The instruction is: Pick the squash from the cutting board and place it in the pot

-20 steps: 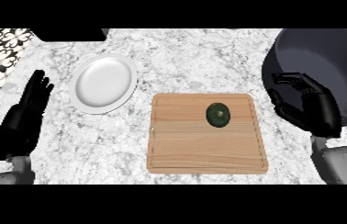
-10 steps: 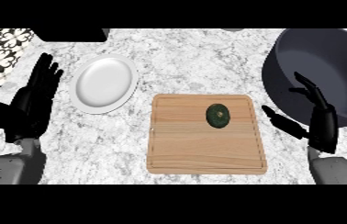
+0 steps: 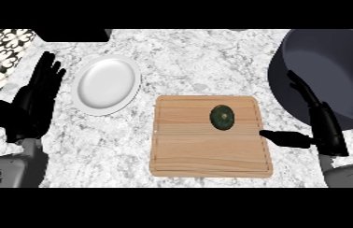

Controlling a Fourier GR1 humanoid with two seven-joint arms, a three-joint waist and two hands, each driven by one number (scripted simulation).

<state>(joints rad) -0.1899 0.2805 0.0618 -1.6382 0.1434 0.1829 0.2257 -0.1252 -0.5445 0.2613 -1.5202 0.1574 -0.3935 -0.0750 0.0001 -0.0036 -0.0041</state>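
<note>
Squash (image 3: 222, 117), small, dark green and oval, lies on the far right part of the wooden cutting board (image 3: 207, 154), which sits nearest the robot. Just right of the board, the right hand (image 3: 328, 129) hovers with straight fingers spread apart and its thumb pointing at the board's edge, holding nothing. Well left of the board, the left hand (image 3: 31, 105) rests open, fingers up. A white plate (image 3: 107, 84) lies beyond the board's left corner, and the dark pot (image 3: 324, 59) stands beyond its right side. The squash looks light, hard and smooth, so it may roll; it is best gripped across its narrow middle.
</note>
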